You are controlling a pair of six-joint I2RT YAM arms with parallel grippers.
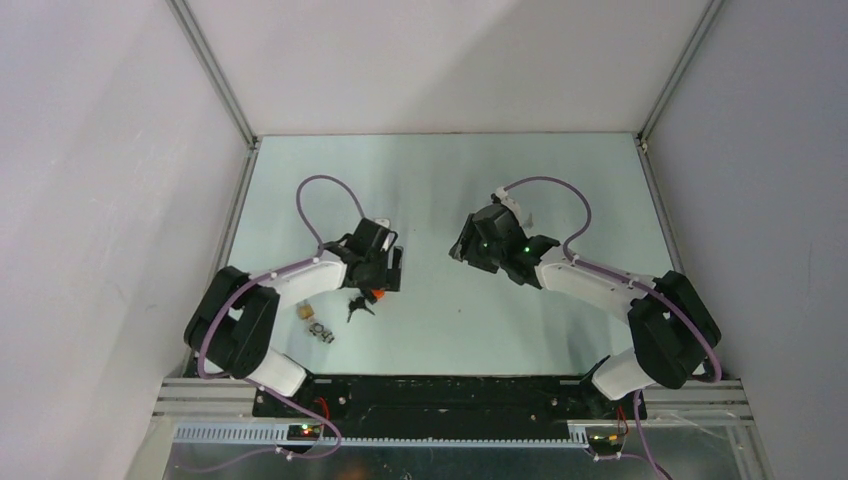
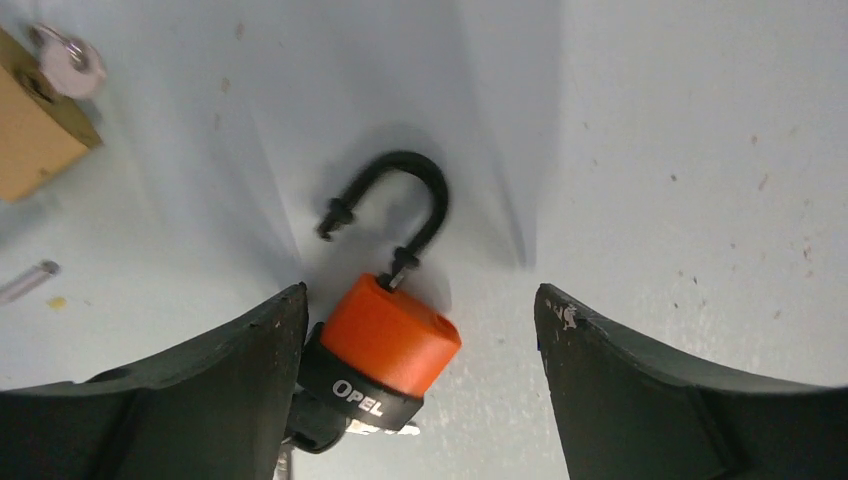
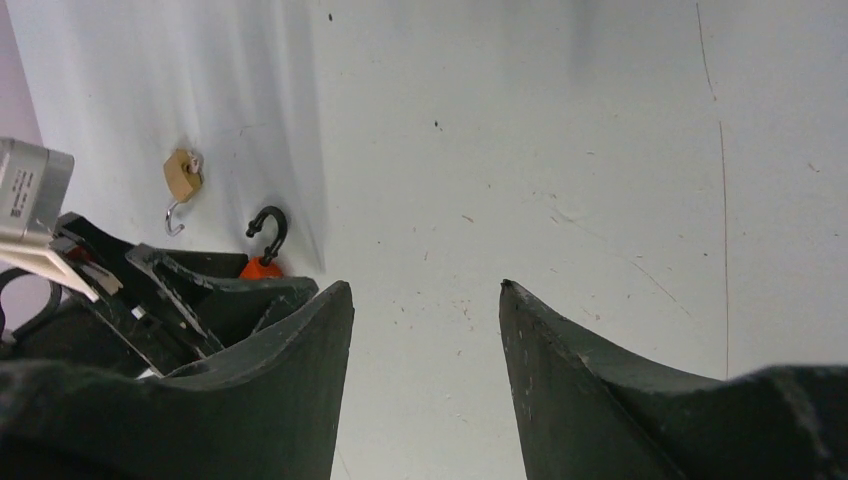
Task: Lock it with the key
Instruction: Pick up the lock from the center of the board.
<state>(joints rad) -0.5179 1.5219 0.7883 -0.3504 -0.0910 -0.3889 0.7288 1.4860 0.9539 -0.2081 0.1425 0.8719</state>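
The lock is not yet fastened: the orange padlock lies on the tabletop, its black shackle standing open toward 12 o'clock, between the left gripper's spread jaws; the right gripper, jaws spread and empty, hovers well apart at 3 o'clock; I judge that closing the shackle and turning what seems to be the key are still to do.

Left wrist view: OPEL padlock lies on the table, between the left gripper fingers, just beside the 9 o'clock one. Its shackle points to 12. Second padlock sits at its 10 o'clock, apart. Top view: right gripper is at the left gripper's 3 o'clock, well apart.
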